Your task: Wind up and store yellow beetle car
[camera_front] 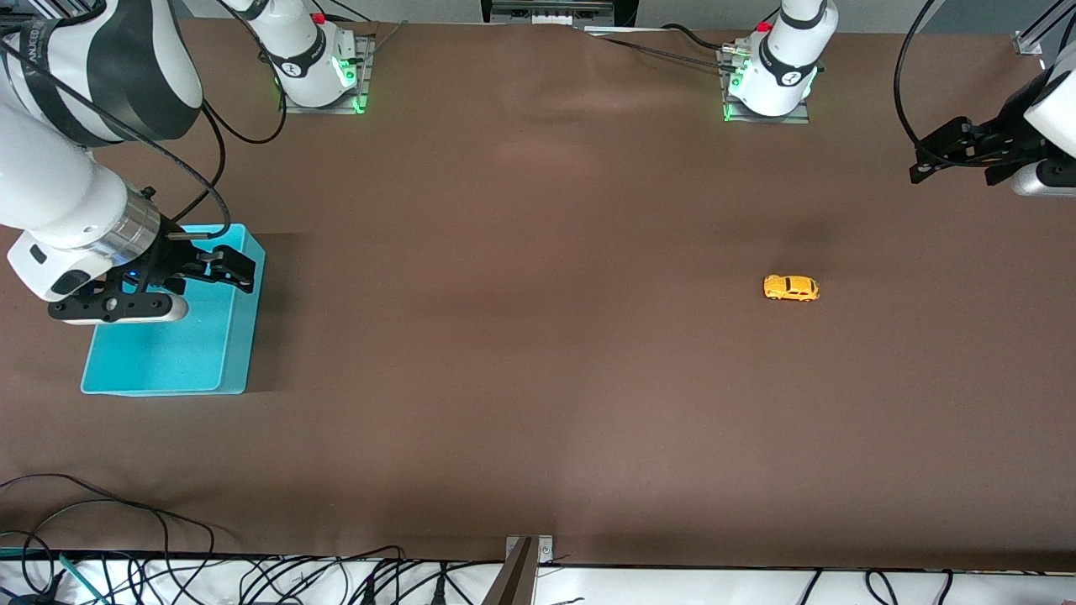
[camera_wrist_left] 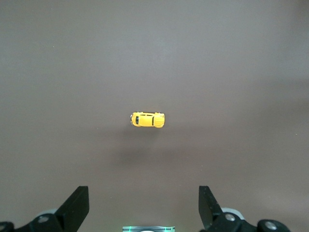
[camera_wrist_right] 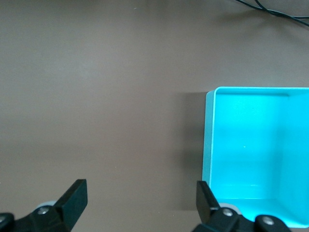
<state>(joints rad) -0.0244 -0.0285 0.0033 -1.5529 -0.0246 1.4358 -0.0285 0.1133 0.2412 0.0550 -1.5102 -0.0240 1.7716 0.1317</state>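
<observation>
The yellow beetle car (camera_front: 791, 287) is sitting on its wheels on the bare brown table (camera_front: 538, 378), toward the left arm's end, with nothing touching it. In the left wrist view the car (camera_wrist_left: 147, 119) is lying ahead of the jaws, centred on the gap between them but well clear of both fingertips (camera_wrist_left: 77, 203). So the job is looking barely begun to me: no winding done, no storing done, both steps still to come.

The left gripper (camera_front: 933, 164) is hanging in the air over the table at its own end, jaws spread wide and gripping nothing. It is not over the car; it is well apart from it and would need to travel in and down before any grasp.

The right gripper (camera_front: 227, 267) is waiting over the table beside the blue bin (camera_front: 168, 361) at the right arm's end, jaws likewise released and empty. In its wrist view the bin (camera_wrist_right: 208, 140) is sitting beside one finger, and the part of its inside that shows is holding nothing.

Counting up: one car, one bin, two grippers, two arms. Car and bin are lying well apart, about half the table's length between them.
</observation>
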